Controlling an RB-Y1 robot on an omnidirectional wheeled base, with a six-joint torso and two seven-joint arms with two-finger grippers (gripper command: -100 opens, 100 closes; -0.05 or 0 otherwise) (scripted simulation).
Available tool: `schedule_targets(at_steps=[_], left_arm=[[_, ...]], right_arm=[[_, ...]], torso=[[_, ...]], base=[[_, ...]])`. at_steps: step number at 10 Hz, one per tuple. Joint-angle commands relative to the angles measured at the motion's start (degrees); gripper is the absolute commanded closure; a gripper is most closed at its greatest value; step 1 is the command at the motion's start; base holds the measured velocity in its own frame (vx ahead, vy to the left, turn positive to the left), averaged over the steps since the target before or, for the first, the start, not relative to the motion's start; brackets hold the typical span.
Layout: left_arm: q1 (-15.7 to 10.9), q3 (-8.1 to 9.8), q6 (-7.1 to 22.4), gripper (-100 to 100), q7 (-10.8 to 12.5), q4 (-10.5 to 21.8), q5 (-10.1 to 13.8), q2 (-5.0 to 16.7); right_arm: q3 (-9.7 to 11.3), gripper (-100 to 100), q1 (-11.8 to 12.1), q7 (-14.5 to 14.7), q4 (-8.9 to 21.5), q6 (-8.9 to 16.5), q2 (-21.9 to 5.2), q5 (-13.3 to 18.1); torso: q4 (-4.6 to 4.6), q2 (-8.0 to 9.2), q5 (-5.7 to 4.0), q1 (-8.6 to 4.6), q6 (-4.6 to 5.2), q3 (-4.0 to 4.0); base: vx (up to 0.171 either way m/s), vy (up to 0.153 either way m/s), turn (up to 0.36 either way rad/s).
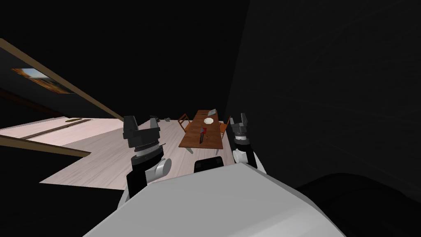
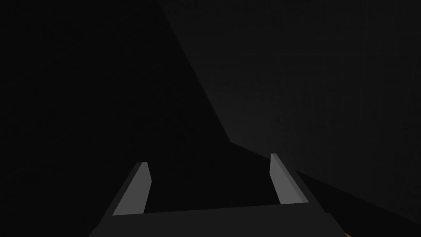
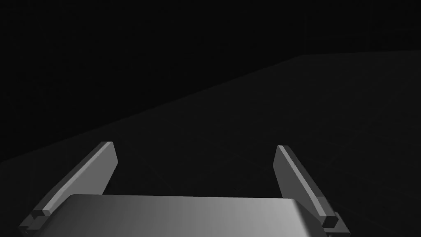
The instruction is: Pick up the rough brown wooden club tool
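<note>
Nothing is grasped yet: left gripper (image 1: 142, 122) & right gripper (image 1: 239, 119) are seen w/ fingers apart, empty. Club tool (image 1: 201, 139), prob. the dark stick on the far table (image 1: 213, 138), is yet to be approached & gripped.

Head camera looks roughly level ahead, toward a distant table (image 1: 213, 138); both wrist cameras face dim surfaces.

Distant club tool (image 1: 201, 139) — too small.

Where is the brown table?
In the head view, the brown table stands ahead on the pale floor, between the left gripper and right gripper, a white plate on its far half.
</note>
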Motion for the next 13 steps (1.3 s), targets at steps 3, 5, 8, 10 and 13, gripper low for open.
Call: schedule_targets(at_steps=[3, 5, 8, 10, 13], left_arm=[[-0.01, -0.01, 0.00, 0, 0.00, 0.00, 0.00, 0.00], [-0.01, -0.01, 0.00, 0, 0.00, 0.00, 0.00, 0.00], [0.00, 0.00, 0.00, 0, 0.00, 0.00, 0.00, 0.00], [-0.01, 0.00, 0.00, 0, 0.00, 0.00, 0.00, 0.00], [0.00, 0.00, 0.00, 0, 0.00, 0.00, 0.00, 0.00]], right_arm=[[-1.70, -100, -1.47, -4.39, 4.49, 2.31, -1.99, -4.93], [-2.93, -100, -2.48, -7.34, 7.67, 4.03, -2.84, -8.24], [-4.45, -100, -3.69, -10.84, 11.64, 6.20, -3.74, -12.18], [-6.24, -100, -5.09, -14.46, 16.01, 8.80, -4.75, -15.88], [-8.27, -100, -6.62, -18.84, 20.45, 11.75, -5.84, -20.60]], torso=[[0.01, 0.07, 0.02, 0.09, -0.02, 0.04], [0.02, 0.09, 0.03, 0.14, -0.01, 0.05], [0.01, 0.06, 0.02, 0.07, 0.01, 0.04], [0.01, 0.03, 0.02, 0.09, -0.02, 0.01], [0.01, 0.04, 0.02, 0.07, 0.00, 0.02]], base=[[-0.025, 0.029, 0.176], [-0.023, 0.040, 0.176], [-0.016, 0.027, 0.145], [-0.014, 0.039, 0.296], [-0.008, 0.029, 0.178]])
